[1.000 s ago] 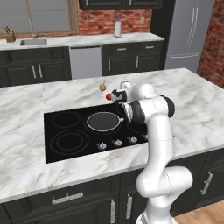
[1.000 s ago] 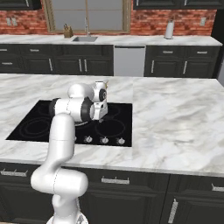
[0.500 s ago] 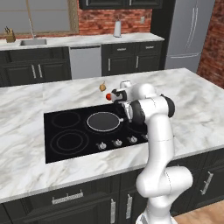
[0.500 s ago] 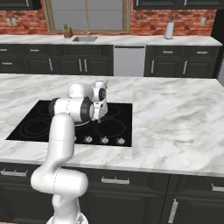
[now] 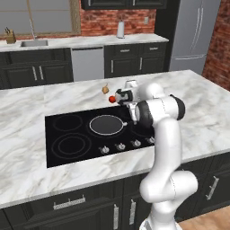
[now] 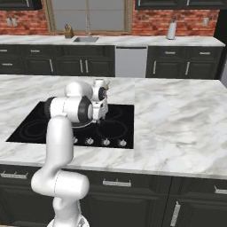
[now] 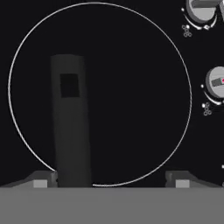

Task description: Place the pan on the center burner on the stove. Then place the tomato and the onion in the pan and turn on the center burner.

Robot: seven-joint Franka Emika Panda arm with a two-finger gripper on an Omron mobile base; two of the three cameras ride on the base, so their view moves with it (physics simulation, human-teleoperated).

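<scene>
Gripper [image 7: 111,178] was seen spread wide, empty, over the pan's handle [image 7: 70,120]. Pan [image 5: 106,124] was set on the center burner; tomato [image 5: 112,99] and onion [image 5: 105,89] lay beyond the pan, on the counter.

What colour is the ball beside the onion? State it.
Bright red: the tomato, just in front of the tan onion on the marble counter behind the stove. Clearest in the left base view.

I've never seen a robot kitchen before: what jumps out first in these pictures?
The white arm bends over the black stove set in a marble island. A pan sits on the stove's middle ring, its handle toward the open gripper. Behind it, a tomato and onion lie on the counter.
</scene>
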